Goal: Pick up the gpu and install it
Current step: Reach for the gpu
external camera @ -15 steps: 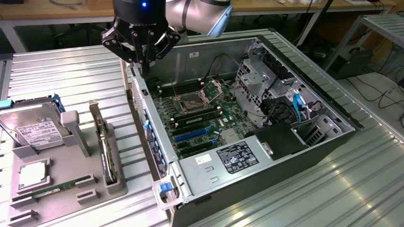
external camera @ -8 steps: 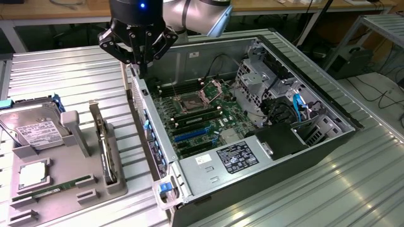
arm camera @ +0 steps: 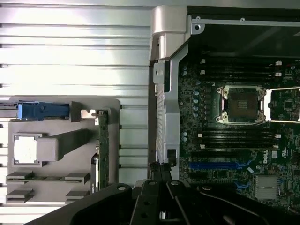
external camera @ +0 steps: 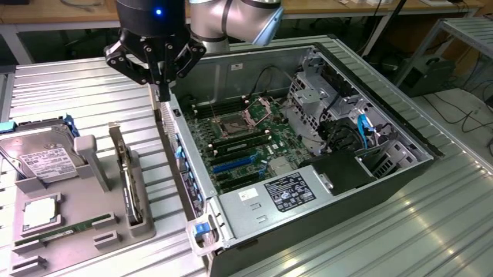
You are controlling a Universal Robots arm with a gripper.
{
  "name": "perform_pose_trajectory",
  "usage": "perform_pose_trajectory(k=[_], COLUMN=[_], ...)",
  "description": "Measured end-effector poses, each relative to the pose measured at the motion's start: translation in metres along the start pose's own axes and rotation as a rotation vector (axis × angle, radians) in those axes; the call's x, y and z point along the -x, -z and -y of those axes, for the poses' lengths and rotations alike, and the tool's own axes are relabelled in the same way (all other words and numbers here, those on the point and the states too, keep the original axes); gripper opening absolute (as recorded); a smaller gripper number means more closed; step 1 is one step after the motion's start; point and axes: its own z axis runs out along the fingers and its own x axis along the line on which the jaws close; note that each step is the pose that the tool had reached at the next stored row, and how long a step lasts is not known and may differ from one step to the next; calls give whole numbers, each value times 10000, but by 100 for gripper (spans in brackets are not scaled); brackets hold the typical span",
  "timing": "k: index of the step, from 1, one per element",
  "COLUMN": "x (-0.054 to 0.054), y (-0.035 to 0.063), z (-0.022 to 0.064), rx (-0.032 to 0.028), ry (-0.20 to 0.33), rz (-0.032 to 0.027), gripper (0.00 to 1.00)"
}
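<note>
The gpu (external camera: 131,187) stands on its edge in a slot of the grey holder (external camera: 92,199) at the exterior view's left, its silver bracket pointing up and away. From the wrist camera the gpu (arm camera: 102,145) appears as a thin green edge. My gripper (external camera: 163,94) hangs shut with nothing in it, above the rear wall of the open computer case (external camera: 193,190), up and to the right of the gpu. Its closed fingertips (arm camera: 159,168) sit over that wall, between the holder (arm camera: 61,140) and the motherboard (arm camera: 234,140).
A silver hard drive (external camera: 43,158) leans at the holder's left end, with a processor (external camera: 38,212) and a green memory stick (external camera: 68,226) lying nearby. Inside the case are the empty socket (external camera: 235,126), blue slots (external camera: 231,164), the power supply (external camera: 289,193) and cables.
</note>
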Motion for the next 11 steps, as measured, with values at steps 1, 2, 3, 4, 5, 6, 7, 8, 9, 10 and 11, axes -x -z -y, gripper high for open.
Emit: perform_pose_trajectory(k=[1, 2, 3, 4, 5, 6, 7, 8, 9, 10, 11], x=[-29, -61, -92, -122, -171, -202, -232, -270, -300, -332, -363], y=[1, 1, 1, 1, 1, 2, 2, 2, 1, 0, 1], z=[7, 16, 24, 31, 42, 49, 56, 66, 73, 82, 90], rx=[3, 8, 12, 16, 23, 26, 29, 35, 39, 45, 47], ry=[1, 3, 4, 5, 5, 6, 7, 7, 9, 9, 10], rz=[-1, 0, -1, -1, 0, -1, -1, -1, 0, 0, -1], gripper=[11, 11, 11, 11, 11, 11, 11, 11, 11, 11, 11])
